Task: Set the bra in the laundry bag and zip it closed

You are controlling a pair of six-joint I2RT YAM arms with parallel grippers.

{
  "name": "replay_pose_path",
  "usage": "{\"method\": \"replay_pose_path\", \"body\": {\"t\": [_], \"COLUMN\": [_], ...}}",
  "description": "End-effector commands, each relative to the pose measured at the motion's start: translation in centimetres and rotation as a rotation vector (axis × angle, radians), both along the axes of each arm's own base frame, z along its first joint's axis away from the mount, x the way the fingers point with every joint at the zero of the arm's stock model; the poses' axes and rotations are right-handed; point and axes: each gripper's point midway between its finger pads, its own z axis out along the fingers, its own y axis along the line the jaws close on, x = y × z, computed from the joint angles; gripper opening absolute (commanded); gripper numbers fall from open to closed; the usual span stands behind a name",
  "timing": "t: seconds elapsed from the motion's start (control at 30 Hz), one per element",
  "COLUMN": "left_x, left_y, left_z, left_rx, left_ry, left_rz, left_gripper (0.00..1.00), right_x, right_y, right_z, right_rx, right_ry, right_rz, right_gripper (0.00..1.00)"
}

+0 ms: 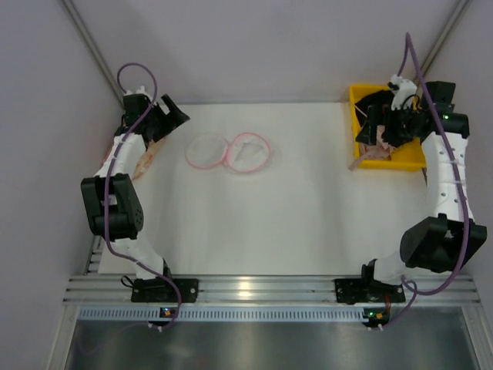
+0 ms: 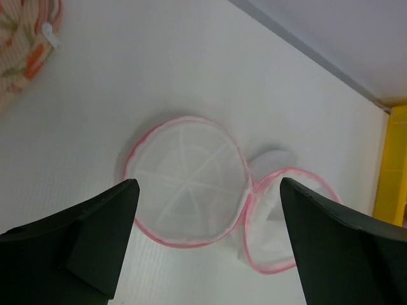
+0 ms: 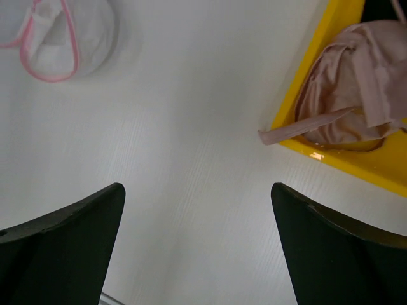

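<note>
Elbow (image 1: 112, 204) bent, left fingers (image 2: 82, 241) spread near laundry bag (image 2: 184, 190).

From above, the right arm (image 1: 441, 150) covers much of the yellow bin (image 1: 410, 163). Only a near strip of the bra (image 1: 375, 154) shows, and the black garment (image 1: 376, 100) at the bin's far end is too dark to read. The left arm (image 1: 119, 158) hides most of the patterned fabric (image 1: 145, 162) at the table's left edge. In the left wrist view, a finger (image 2: 343, 248) of the left gripper (image 2: 210, 184) hides part of the right half of the laundry bag (image 2: 184, 190). In the right wrist view, the top edge cuts the bag and the right edge cuts the bra.
</note>
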Motion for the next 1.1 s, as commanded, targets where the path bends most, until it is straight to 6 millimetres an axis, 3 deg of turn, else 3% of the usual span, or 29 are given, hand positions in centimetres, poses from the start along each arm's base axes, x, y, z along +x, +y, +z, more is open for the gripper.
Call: {"method": "replay_pose_path", "body": {"t": [0.0, 0.07, 0.23, 0.4, 0.57, 0.6, 0.7, 0.87, 1.07], "left_x": [-0.3, -1.1, -2.8, -3.8, -4.5, -4.6, -5.0, -5.4, -5.8], "left_y": [-0.1, -0.1, 0.0, -0.1, -0.5, -0.6, -0.8, -0.4, -0.3], "left_z": [6.9, 7.2, 8.5, 8.7, 8.0, 8.1, 8.1, 7.4, 7.3], "left_rx": [0.221, 0.261, 0.363, 0.373, 0.339, 0.333, 0.328, 0.341, 0.346], "left_ry": [-0.161, -0.152, -0.202, -0.207, -0.188, -0.189, -0.187, -0.152, -0.131], "left_rz": [-0.183, -0.226, -0.293, -0.297, -0.305, -0.306, -0.312, -0.297, -0.298], "left_gripper": [0.98, 0.98, 0.98, 0.98, 0.98, 0.98, 0.98, 0.98, 0.98], "right_x": [1.2, 1.9, 3.7, 6.6, 10.1, 10.8, 12.0, 13.9, 16.2], "right_y": [-2.3, -4.7, -10.6, -12.9, -14.6, -14.3, -14.4, -14.5, -15.2], "right_z": [4.0, 4.7, 4.2, 2.5, -2.3, -4.0, -6.6, -9.5, -12.3], "right_rx": [0.059, 0.07, 0.014, -0.081, -0.248, -0.266, -0.317, -0.391, -0.434], "right_ry": [-0.081, -0.082, -0.085, -0.088, -0.051, -0.024, 0.004, 0.016, 0.02], "right_rz": [-0.044, -0.103, -0.229, -0.236, -0.222, -0.204, -0.193, -0.215, -0.287], "right_gripper": [0.99, 0.99, 0.99, 0.87, 0.74, 0.72, 0.68, 0.67, 0.57]}}
